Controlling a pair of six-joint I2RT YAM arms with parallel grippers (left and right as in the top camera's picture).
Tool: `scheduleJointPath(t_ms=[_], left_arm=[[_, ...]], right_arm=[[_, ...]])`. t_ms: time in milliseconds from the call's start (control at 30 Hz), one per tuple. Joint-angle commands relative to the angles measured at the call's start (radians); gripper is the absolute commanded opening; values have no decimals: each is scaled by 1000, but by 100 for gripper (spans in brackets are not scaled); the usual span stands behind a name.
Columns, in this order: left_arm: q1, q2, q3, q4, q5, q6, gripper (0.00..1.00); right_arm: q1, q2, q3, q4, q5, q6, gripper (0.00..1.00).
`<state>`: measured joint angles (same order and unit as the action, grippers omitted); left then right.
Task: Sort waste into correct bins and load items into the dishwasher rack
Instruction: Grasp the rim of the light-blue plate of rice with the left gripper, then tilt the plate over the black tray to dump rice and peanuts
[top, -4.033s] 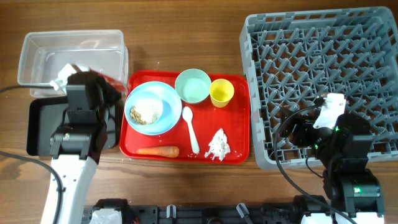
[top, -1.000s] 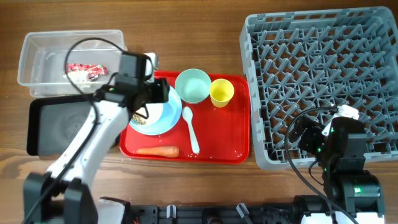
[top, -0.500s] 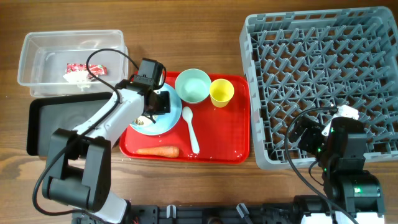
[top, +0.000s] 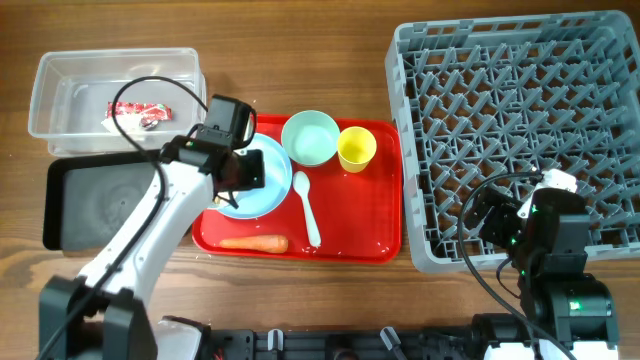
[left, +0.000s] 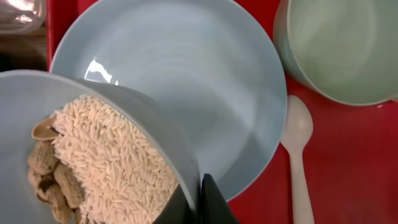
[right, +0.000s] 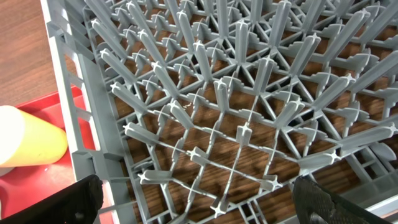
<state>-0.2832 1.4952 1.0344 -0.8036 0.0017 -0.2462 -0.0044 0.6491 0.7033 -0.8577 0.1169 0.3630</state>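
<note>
"Wooden counter (top: 300, 70), red tray (top: 375, 220) at its middle. Where is the light-blue bowl (left: 149, 121)?"

"Raised just above the plate (left: 205, 81) on that tray. My left gripper (left: 198, 202) is clamped on its rim. Stiff, light, probably slick; loose crumbs (left: 112, 162) inside, so I'd keep it level. Mouth up, round, no long axis."

Bright, even overhead light; soft faint shadows on bench (top: 300, 50). White glare patch on light-blue plate (left: 205, 81) under my left wrist. Rim of light-blue bowl (left: 155, 124) soft near lens. Pegs of rack (right: 236, 124) sharp, splayed toward edges.
</note>
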Motion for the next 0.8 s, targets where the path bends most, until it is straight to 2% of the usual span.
scheduleJointPath(t_ms=[0, 67, 133, 233, 333, 467, 567, 667, 767], left_arm=[[8, -68, 0, -48, 0, -14, 4], [65, -99, 0, -77, 10, -73, 4], [157, -129, 0, -97, 68, -77, 4], [359, -155, 0, -100, 171, -73, 4], [526, -144, 0, -84, 369, -16, 4], [681, -105, 0, -49, 471, 12, 4], [755, -69, 0, -12, 603, 43, 4], [816, -19, 0, -11, 745, 119, 4], [890, 63, 0, -20, 936, 248, 4]], right_arm=[[5, -4, 19, 0, 14, 11, 100], [5, -4, 19, 0, 14, 11, 100], [5, -4, 19, -4, 14, 11, 100], [5, -4, 19, -4, 14, 11, 100], [5, -4, 19, -3, 14, 11, 100], [5, -4, 19, -3, 14, 11, 100], [5, -4, 19, -3, 14, 11, 100], [5, -4, 19, -3, 14, 11, 100], [5, -4, 19, -4, 14, 11, 100]])
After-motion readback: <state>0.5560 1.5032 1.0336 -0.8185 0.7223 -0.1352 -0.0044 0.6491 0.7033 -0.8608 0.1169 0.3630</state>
